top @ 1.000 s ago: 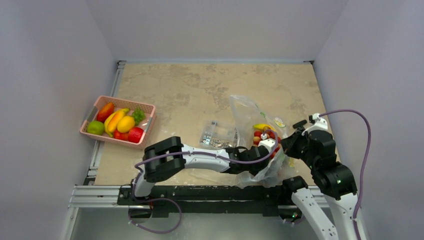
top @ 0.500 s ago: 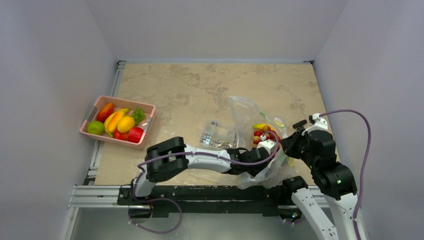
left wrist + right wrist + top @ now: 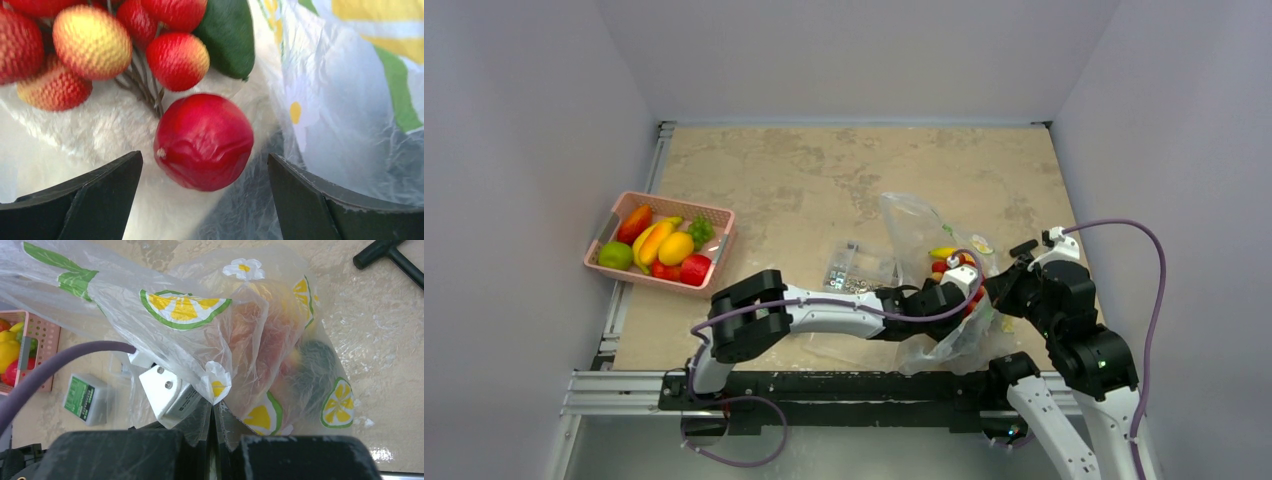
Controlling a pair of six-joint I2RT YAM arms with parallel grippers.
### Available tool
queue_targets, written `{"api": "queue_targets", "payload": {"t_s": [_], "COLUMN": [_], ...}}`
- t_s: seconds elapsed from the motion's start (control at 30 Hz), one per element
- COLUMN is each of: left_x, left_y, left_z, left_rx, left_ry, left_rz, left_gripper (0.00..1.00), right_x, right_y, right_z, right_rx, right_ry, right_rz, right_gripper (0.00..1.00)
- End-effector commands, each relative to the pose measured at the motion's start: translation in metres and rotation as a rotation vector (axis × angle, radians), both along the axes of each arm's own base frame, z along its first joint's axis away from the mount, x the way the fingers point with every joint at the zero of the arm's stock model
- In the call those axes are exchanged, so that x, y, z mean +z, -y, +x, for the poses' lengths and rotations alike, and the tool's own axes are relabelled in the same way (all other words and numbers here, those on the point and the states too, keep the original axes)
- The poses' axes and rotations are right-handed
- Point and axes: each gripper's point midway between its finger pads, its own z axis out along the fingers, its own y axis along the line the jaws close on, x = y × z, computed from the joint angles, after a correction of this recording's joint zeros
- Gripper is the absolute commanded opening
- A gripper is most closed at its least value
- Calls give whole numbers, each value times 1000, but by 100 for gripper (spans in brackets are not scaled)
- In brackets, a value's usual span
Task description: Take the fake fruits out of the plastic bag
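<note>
The plastic bag point(image 3: 921, 228) with lemon-slice prints lies at the table's right front. My left gripper point(image 3: 957, 288) is inside its mouth. In the left wrist view it point(image 3: 204, 161) is open, with a smooth round red fruit point(image 3: 202, 141) just ahead between the jaws, not touching them. The bunch of red and yellow-red lychees point(image 3: 90, 42) with a green leaf point(image 3: 227, 32) lies beyond. A yellow banana point(image 3: 943, 252) shows through the bag. My right gripper point(image 3: 214, 407) is shut on a fold of the bag point(image 3: 200, 310) and holds it up.
A pink basket point(image 3: 720, 222) of other fruits stands at the left edge. The clear box of metal parts point(image 3: 856, 270) lies just left of the bag and shows in the right wrist view point(image 3: 86, 397). A black T-shaped tool point(image 3: 387, 254) lies beyond the bag.
My left gripper has pushed further into the bag toward the fruits. The right gripper has kept its hold on the bag and has not moved.
</note>
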Motion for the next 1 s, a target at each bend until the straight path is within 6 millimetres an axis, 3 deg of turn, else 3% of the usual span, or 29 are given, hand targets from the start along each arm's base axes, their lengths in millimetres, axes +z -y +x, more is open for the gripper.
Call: {"api": "queue_targets", "payload": {"t_s": [0.0, 0.23, 0.47, 0.73, 0.97], "left_x": [30, 9, -9, -4, 37], "left_y": [26, 29, 23, 23, 15], "left_z": [12, 9, 6, 6, 5], "left_rx": [-8, -4, 10, -11, -37], "left_ry": [38, 3, -33, -13, 20], "left_rz": [-80, -61, -23, -23, -88], "left_gripper": [95, 81, 85, 50, 25], "right_x": [7, 6, 6, 6, 6], "right_y": [-3, -3, -3, -3, -2], "right_z": [6, 7, 7, 7, 7], "right_rx": [15, 14, 16, 16, 11], "right_ry": [39, 37, 37, 39, 47], "right_rz": [6, 5, 4, 3, 6], "right_gripper": [0, 0, 0, 0, 0]}}
